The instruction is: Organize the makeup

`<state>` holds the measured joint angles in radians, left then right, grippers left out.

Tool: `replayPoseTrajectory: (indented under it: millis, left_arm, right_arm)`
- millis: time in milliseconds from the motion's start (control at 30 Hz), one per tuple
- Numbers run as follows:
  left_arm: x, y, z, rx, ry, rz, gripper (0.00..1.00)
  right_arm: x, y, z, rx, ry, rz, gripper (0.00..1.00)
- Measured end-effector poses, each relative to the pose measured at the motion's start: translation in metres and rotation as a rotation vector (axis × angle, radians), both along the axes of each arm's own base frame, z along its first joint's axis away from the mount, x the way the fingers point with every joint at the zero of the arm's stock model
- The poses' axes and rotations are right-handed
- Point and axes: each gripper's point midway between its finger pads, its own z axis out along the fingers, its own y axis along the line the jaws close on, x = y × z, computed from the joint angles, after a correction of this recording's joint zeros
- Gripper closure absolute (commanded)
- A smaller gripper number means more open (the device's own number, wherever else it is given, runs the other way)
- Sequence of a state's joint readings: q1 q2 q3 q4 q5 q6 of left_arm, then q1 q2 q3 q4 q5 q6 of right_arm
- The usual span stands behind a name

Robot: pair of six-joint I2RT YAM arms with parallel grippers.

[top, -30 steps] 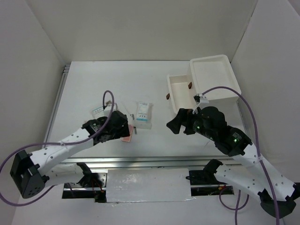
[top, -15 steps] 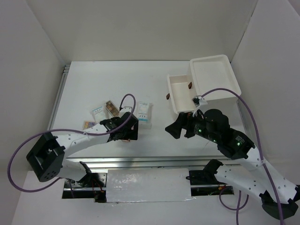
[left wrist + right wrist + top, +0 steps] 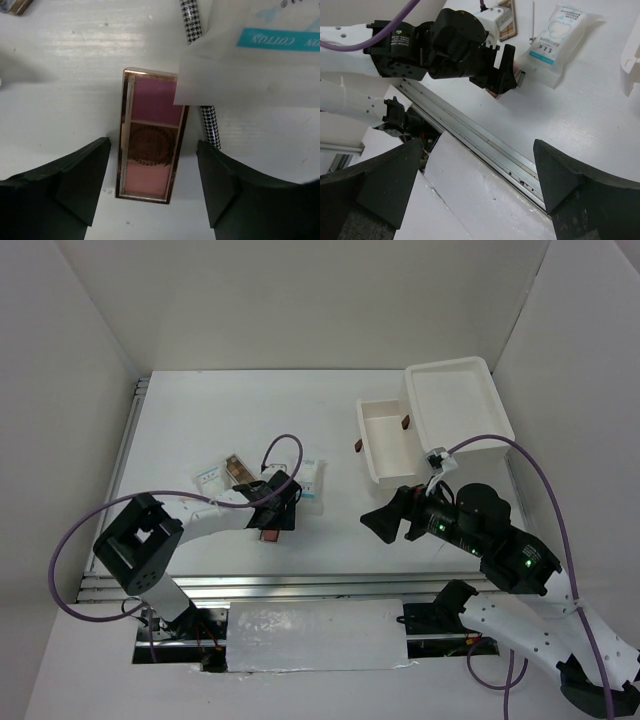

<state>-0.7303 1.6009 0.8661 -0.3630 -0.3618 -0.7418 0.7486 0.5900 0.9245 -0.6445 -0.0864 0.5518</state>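
Observation:
A flat pink-and-brown palette (image 3: 150, 145) with a gold rim lies on the white table. My left gripper (image 3: 152, 150) is open and hangs just above it, one finger on each long side; it also shows in the top view (image 3: 275, 517). A white-and-light-blue packet (image 3: 250, 60) overlaps the palette's far right corner and covers part of a thin houndstooth pencil (image 3: 210, 125). The packet also shows in the top view (image 3: 313, 480) and the right wrist view (image 3: 557, 37). My right gripper (image 3: 385, 523) is open and empty, in the air over the table's near part.
A second packet (image 3: 212, 478) and a brown palette (image 3: 238, 469) lie left of my left gripper. The big white drawer box (image 3: 455, 400) stands at the back right with its drawer (image 3: 385, 440) pulled out. A metal rail (image 3: 485, 140) runs along the near edge.
My left gripper has shifted right and now straddles the pink palette, its arm folded further in. My right gripper has drawn back a little toward the near edge.

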Motion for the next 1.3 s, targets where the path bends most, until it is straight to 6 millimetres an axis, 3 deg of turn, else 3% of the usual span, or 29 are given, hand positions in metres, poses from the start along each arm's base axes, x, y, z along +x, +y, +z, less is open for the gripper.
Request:
replayPoseTrajectory:
  millis: [100,300,467,600,800,933,1133,1233,1300]
  left_arm:
    - [0.007,-0.003,0.0,-0.017,-0.019,0.007,0.31]
    - [0.004,-0.001,0.001,-0.038,-0.042,0.024,0.69]
    - [-0.031,0.01,0.015,-0.02,-0.02,0.013,0.78]
    - [-0.043,-0.001,0.064,-0.084,-0.103,-0.023,0.79]
    - [-0.018,-0.046,0.168,-0.307,-0.296,-0.067,0.79]
    - [0.016,-0.096,0.227,-0.444,-0.398,-0.107,0.79]
    - [0.074,-0.175,0.267,-0.553,-0.472,-0.125,0.79]
    - [0.105,-0.217,0.276,-0.61,-0.502,-0.131,0.78]
    - [0.122,-0.238,0.27,-0.636,-0.504,-0.125,0.78]
  right_arm:
    - [-0.001,-0.001,0.002,0.005,-0.006,0.0,0.0]
    - [-0.001,-0.001,0.002,0.005,-0.006,0.002,0.0]
    - [-0.002,-0.001,0.002,0.008,-0.008,0.004,0.0]
    - [-0.003,0.0,0.003,0.009,-0.007,0.008,0.0]
    - [-0.004,-0.001,0.007,0.018,-0.016,0.007,0.0]
    - [-0.009,-0.008,0.027,0.06,-0.057,-0.003,0.0]
    - [-0.018,-0.037,0.078,0.16,-0.168,-0.091,0.0]
    - [-0.025,-0.053,0.094,0.201,-0.208,-0.136,0.0]
    - [-0.028,-0.061,0.1,0.211,-0.219,-0.156,0.0]
